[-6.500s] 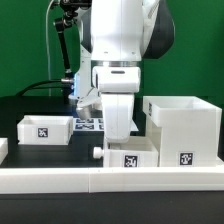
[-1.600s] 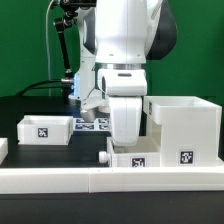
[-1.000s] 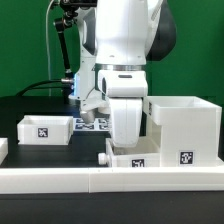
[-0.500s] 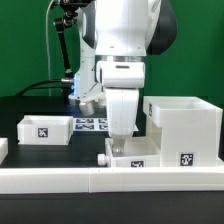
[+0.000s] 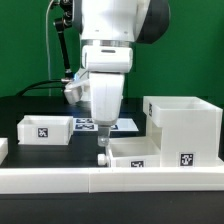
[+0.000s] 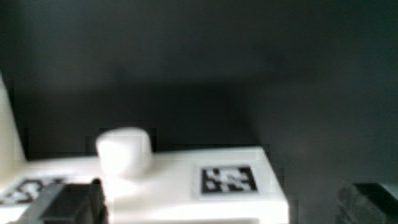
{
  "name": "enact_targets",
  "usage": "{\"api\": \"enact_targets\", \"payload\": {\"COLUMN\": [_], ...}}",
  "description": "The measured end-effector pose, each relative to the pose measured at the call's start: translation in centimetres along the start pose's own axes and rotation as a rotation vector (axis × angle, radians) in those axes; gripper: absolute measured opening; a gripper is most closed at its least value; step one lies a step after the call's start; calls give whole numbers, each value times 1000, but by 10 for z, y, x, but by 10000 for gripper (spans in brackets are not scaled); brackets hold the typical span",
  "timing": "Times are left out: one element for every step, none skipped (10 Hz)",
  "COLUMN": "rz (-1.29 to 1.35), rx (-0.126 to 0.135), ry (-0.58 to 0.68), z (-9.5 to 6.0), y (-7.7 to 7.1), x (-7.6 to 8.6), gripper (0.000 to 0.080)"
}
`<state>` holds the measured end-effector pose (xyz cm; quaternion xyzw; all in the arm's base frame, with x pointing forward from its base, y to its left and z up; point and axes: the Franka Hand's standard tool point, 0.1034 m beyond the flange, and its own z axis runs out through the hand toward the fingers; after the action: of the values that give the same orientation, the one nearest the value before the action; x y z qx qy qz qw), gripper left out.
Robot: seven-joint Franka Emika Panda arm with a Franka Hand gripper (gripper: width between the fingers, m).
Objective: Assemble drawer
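Drawer tray [image 5: 135, 152] sat just beside the housing [image 5: 185, 125], not yet inserted.
Gripper [image 5: 103, 140] hovered above, jaws spread, empty; sliding it in likely needed a fresh grasp.

This is a robotics lab, staged rather than lived in. A white robot arm [image 5: 110, 30] stands over a matte black table [image 5: 30, 108] in front of a plain green backdrop [image 5: 25, 40]. A marker board [image 5: 84, 123] lies flat on the table, and a low white border wall [image 5: 50, 172] runs along its near edge. The drawer housing [image 5: 182, 125] carries a printed black-and-white square tag. A black stand [image 5: 64, 45] with trailing cables rises behind.
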<state>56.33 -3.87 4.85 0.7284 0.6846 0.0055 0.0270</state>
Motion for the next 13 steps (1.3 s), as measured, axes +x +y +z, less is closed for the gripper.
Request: {"api": "enact_targets", "payload": {"rz": [16, 21, 7, 12, -6, -63, -60, -80, -77, -79, -80, -52, -50], "rx": [3, 1, 3, 3, 6, 8, 3, 3, 8, 13, 18, 18, 23], "ry": [-7, -6, -4, -5, -1, 47, 78, 103, 159, 192, 224, 233, 239], "z": [-3, -2, -2, -1, 1, 10, 15, 21, 28, 31, 31, 30, 31], "y": [4, 4, 3, 3, 3, 9, 15, 17, 18, 20, 20, 21, 21], "x": [-11, -10, -13, -14, -16, -31, -39, -42, -43, -42, -46, -40, -29], "gripper": [649, 649, 649, 649, 649, 649, 649, 649, 649, 649, 649, 649, 649]}}
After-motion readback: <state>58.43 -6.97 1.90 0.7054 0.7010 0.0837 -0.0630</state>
